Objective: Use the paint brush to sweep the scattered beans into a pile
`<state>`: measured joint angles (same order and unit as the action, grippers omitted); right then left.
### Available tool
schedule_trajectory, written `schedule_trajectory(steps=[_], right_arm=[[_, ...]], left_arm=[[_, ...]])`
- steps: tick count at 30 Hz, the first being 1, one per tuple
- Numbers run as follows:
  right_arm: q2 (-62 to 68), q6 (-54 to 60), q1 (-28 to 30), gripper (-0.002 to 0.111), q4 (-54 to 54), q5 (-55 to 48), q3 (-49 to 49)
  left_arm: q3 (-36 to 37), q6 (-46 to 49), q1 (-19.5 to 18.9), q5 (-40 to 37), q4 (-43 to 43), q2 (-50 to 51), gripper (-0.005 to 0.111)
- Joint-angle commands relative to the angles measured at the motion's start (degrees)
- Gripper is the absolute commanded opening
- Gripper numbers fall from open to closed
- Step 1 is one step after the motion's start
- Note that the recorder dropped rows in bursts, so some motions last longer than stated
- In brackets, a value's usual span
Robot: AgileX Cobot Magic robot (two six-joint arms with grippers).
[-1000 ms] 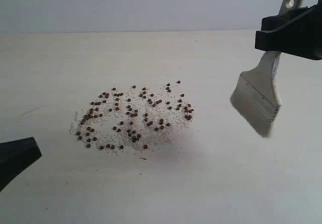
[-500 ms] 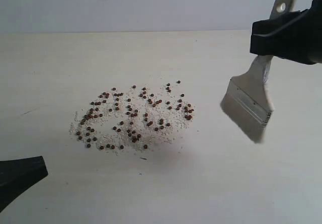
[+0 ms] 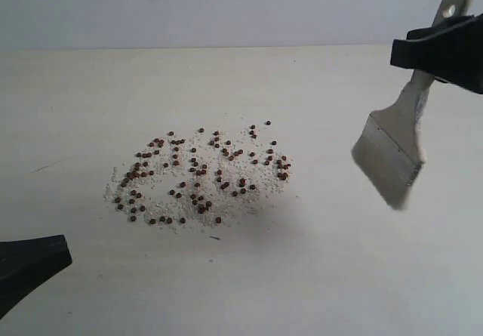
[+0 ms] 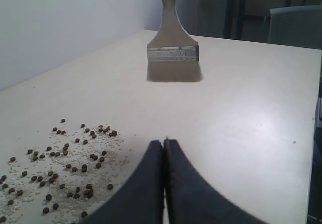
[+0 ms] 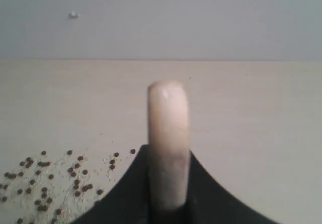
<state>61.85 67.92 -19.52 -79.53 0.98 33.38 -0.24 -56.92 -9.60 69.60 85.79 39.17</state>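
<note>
Dozens of small dark reddish-brown beans [image 3: 200,176] lie scattered over whitish crumbs near the middle of the pale table [image 3: 317,275]. To their right the paint brush [image 3: 392,155] hangs in the air, bristles down and tilted, clear of the table. My right gripper [image 3: 441,49] is shut on its wooden handle [image 5: 168,133]. My left gripper [image 4: 164,142] is shut with nothing between its jaws; it sits low at the front left [image 3: 30,264], short of the beans [image 4: 60,168]. In the left wrist view the brush [image 4: 172,58] faces me across the table.
A pale wall [image 3: 226,7] backs the table's far edge. Dark furniture [image 4: 261,7] stands beyond the table in the left wrist view.
The brush swung left and down towards the beans half a second ago, then moved back right and slightly up. The left gripper edged a little lower and further in, then held still.
</note>
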Motion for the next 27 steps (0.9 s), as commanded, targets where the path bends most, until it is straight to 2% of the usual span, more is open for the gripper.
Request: schedule_trajectory(steps=[1,2,3,4,5,9,11,12,15,16,22,27], right_arm=[[-0.5,-29.12,0.23,0.0,25.05,4.18,0.15],[-0.5,-35.1,0.23,0.0,30.36,4.62,0.15],[-0.5,-46.92,0.23,0.0,41.86,4.67,0.01],[-0.5,-49.79,0.23,0.0,44.83,4.31,0.01],[-0.5,-50.57,0.23,0.0,47.85,3.51,0.01],[-0.5,-50.68,0.23,0.0,49.08,3.53,0.01],[-0.5,-56.42,0.23,0.0,54.1,3.92,0.01],[-0.5,-61.52,0.23,0.0,58.51,4.95,0.01],[-0.36,-85.39,0.23,0.0,81.82,9.4,0.01],[-0.38,-88.6,0.23,0.0,86.22,9.7,0.01],[-0.38,-88.12,0.23,0.0,86.99,8.56,-0.2],[-0.49,-89.25,0.23,0.0,87.2,14.25,-4.64]], left_arm=[[0.24,-0.41,-0.18,0.36,-0.5,-0.44,0.0],[0.24,-0.41,-0.18,0.36,-0.5,-0.44,0.0],[0.24,-0.41,-0.18,0.36,-0.5,-0.44,0.0],[0.24,-0.41,-0.18,0.36,-0.5,-0.44,0.0],[0.24,-0.41,-0.18,0.36,-0.5,-0.44,0.0],[0.24,-0.41,-0.18,0.36,-0.5,-0.44,0.0],[0.24,-0.41,-0.18,0.36,-0.5,-0.44,0.0],[0.24,-0.41,-0.18,0.36,-0.5,-0.44,0.0],[0.24,-0.41,-0.18,0.36,-0.5,-0.44,0.0],[0.24,-0.41,-0.18,0.36,-0.5,-0.44,0.0],[0.24,-0.41,-0.18,0.36,-0.5,-0.44,0.0],[0.24,-0.41,-0.18,0.36,-0.5,-0.44,0.0]])
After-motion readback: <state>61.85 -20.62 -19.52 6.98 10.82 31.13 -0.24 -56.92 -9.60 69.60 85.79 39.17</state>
